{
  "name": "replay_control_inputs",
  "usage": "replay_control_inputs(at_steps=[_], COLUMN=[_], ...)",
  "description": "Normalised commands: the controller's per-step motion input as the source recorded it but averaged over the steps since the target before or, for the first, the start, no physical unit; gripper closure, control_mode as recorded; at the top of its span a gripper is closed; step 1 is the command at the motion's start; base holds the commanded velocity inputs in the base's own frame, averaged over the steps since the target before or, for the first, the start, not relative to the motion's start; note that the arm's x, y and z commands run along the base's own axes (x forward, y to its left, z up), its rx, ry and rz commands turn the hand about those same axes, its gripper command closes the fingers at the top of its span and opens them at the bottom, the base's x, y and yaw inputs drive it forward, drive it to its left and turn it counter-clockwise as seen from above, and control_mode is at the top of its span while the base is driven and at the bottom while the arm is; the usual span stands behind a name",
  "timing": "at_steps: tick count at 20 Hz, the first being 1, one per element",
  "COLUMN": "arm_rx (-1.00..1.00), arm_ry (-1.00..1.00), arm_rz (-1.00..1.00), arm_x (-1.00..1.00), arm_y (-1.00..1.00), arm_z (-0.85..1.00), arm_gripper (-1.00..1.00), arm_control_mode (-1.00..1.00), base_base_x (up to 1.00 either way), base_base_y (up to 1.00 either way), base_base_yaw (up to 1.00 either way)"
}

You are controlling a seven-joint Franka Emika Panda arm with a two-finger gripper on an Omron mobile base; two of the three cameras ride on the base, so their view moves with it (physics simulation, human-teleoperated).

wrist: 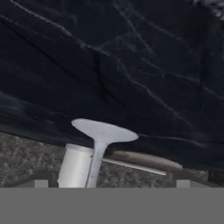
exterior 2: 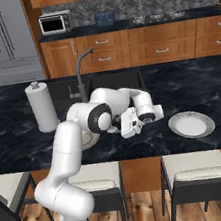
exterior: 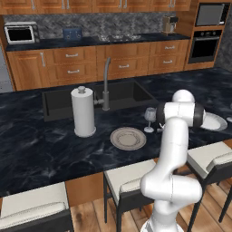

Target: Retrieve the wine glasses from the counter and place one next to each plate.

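With the two-finger gripper [wrist: 112,183] spread wide, gripping nothing, around the stem of a clear grey-tinted wine glass [exterior: 149,118] standing on the glossy black marble counter [exterior: 45,149] just beside a round whitish plate [exterior: 128,138], placing looks finished; backing away must not clip it.

Glossy black marble counter [exterior: 41,149]; clear glass wine glass [exterior: 150,118]; smooth whitish plate [exterior: 128,138]; brown wooden cabinets [exterior: 90,63].
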Motion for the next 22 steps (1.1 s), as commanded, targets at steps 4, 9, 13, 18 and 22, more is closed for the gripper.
replay_control_inputs(at_steps=[4,9,13,18,22], arm_rx=[-0.05,0.0,0.0,0.0,0.0], arm_ry=[-0.14,-0.16,-0.32,-0.38,-0.36], arm_rz=[-0.24,-0.18,-0.05,0.0,0.0], arm_x=[-0.59,-0.73,-0.88,-0.79,-0.71], arm_y=[-0.03,-0.08,0.0,0.01,0.08], arm_z=[0.7,0.92,1.0,1.0,1.0], arm_gripper=[-1.0,-1.0,-1.0,-1.0,-1.0], arm_control_mode=[-1.0,-1.0,-1.0,-1.0,-1.0], base_base_x=[0.0,0.0,0.0,0.0,0.0], base_base_y=[0.0,0.0,0.0,0.0,0.0], base_base_yaw=[0.0,0.0,0.0,0.0,0.0])
